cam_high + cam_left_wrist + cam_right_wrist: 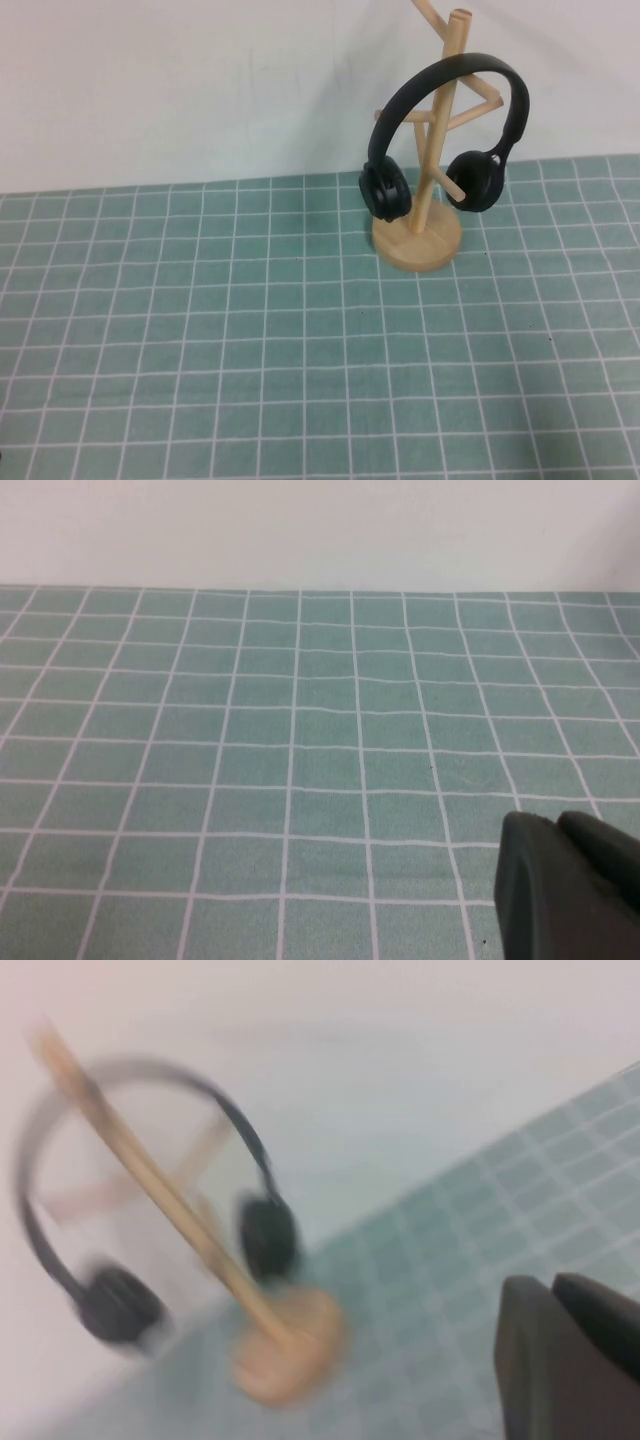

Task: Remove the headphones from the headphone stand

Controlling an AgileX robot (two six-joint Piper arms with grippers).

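High view: headphones (447,130) hang on stand (418,238), far right, w/ band arching sideways. We judge right gripper (565,1360) nearer; left gripper (565,890) off-side; neither's grip readable.

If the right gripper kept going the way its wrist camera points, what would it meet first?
Probably the headphones hanging on the headphone stand, though depth is unclear. The right gripper shows only at that view's edge; the left gripper faces bare checked tablecloth.

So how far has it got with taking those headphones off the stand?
Nothing looks done yet: the headphones hang on the headphone stand, headband over its pole. Neither arm shows in the high view. The right gripper faces the stand from a distance; the left gripper sits over bare tablecloth. Reaching, gripping and lifting all remain.
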